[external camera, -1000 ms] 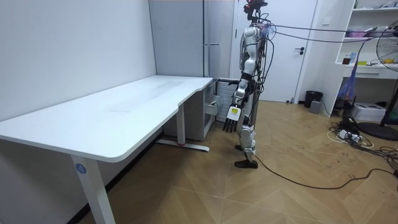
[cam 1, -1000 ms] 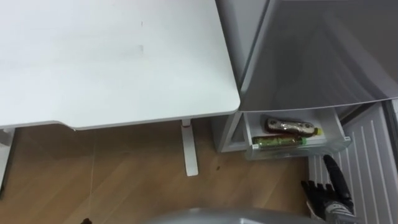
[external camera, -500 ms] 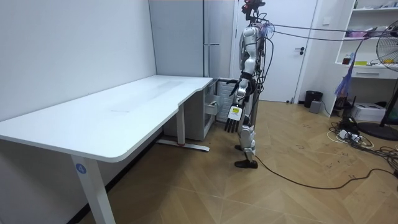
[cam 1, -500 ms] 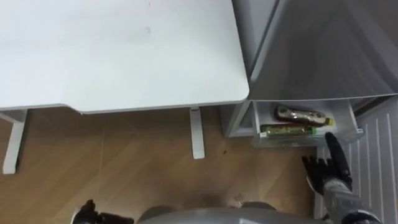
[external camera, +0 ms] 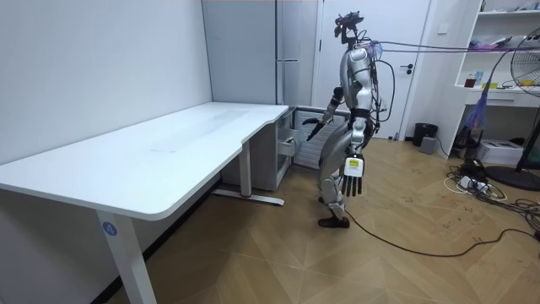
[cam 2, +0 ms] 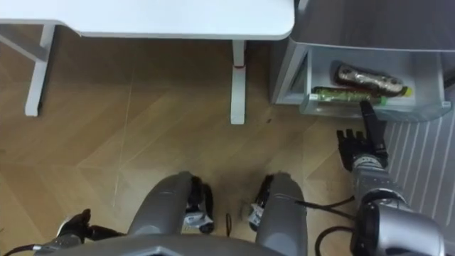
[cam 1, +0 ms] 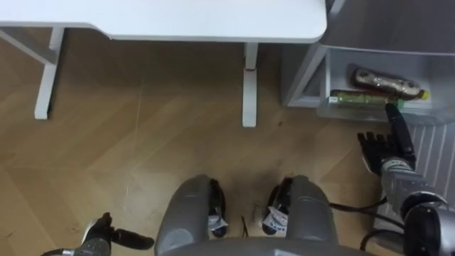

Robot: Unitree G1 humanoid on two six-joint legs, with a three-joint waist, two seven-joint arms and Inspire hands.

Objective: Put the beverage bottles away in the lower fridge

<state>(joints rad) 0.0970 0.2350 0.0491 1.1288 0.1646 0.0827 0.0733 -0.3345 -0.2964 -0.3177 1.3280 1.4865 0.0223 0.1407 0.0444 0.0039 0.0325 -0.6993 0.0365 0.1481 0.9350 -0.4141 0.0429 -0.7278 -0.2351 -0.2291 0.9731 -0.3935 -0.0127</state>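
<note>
The robot bends before an open fridge. Its left hand (cam 1: 99, 238) hangs empty at its side, fingers loose. The white counter (cam 1: 178, 18) lies ahead. To the right, a green bottle (cam 1: 359, 97) and a brown bottle (cam 1: 387, 82) lie in the lower fridge drawer (cam 1: 345, 112), seemingly stowed. The right hand (cam 1: 387, 146), flat and empty, reaches toward the drawer front, probably to push it closed.

Open fridge drawer (cam 1: 321, 80) holds a brown bottle (cam 1: 387, 82) and green bottle (cam 1: 357, 98).

A long white surface (external camera: 169, 148) stands along a pale wall (external camera: 101, 59) on a wooden herringbone floor (external camera: 278, 270), with a white door (external camera: 418, 101) beyond.
</note>
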